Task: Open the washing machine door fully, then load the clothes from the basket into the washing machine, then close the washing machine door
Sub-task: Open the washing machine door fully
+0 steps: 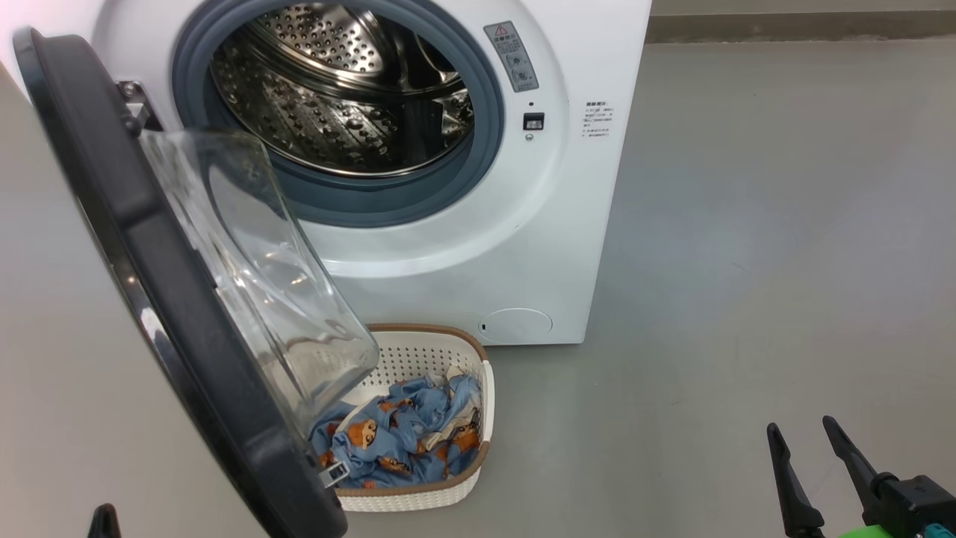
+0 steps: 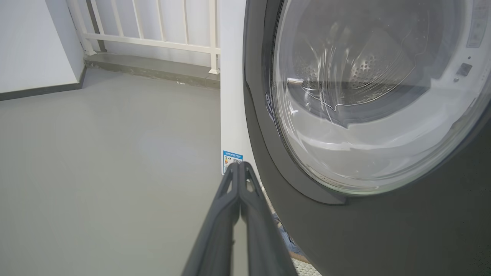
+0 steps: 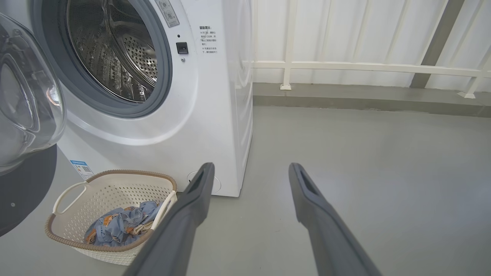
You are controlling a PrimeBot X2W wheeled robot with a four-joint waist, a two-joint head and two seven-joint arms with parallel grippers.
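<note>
Below the open washing machine door [image 1: 149, 246], clothes [image 1: 411, 437] lie in the basket [image 1: 418, 357]; left gripper [image 2: 238, 166] jaws together, right gripper [image 3: 249, 168] jaws apart.

1 washing machine [image 1: 463, 261], 1 basket [image 1: 427, 329]

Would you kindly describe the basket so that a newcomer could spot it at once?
Find the white washing machine with its round door swung open. On the floor before it, beside the door, sits the basket: cream, perforated, brown-rimmed, holding blue bear-print clothes.
</note>
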